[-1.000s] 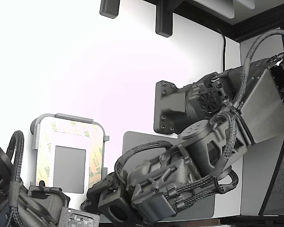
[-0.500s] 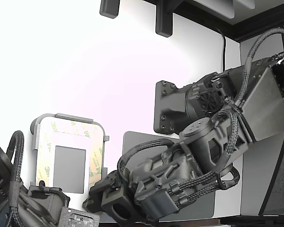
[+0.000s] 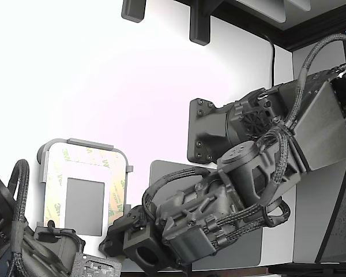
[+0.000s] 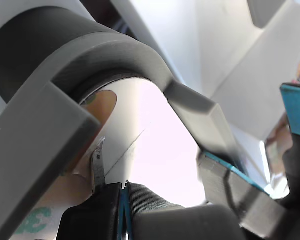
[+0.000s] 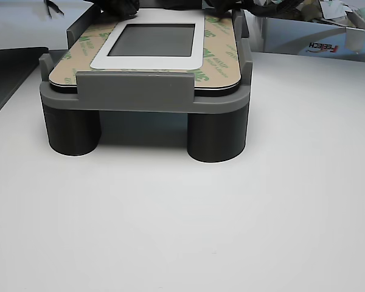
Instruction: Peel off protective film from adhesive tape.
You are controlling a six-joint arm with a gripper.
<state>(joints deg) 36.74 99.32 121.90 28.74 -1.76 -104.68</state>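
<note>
The protective film (image 3: 116, 190) is a tan frame printed with green 3M logos. It lies flat on a white plate with a grey square centre (image 3: 85, 199); the other view shows the same film (image 5: 216, 61). The adhesive tape is hidden beneath it. My gripper (image 3: 111, 245) sits at the fixture's near corner, on the exterior view's right. In the wrist view my gripper (image 4: 98, 166) is shut, its dark pads (image 4: 95, 215) pressed together. A thin metal tip touches the film (image 4: 35, 212) at its corner edge. Whether any film is pinched cannot be told.
The plate sits in a grey fixture (image 5: 146, 94) raised on two dark round legs (image 5: 216, 137). A second arm (image 3: 40, 248) is at the fixture's near edge, on the exterior view's left. A dark grey mat (image 3: 167, 170) lies under my arm. A pale blue box (image 5: 310, 36) stands behind.
My arm's wrist and forearm shifted slightly, dipping and coming back. The gripper tip stays at the same fixture corner. The film lies as before.
</note>
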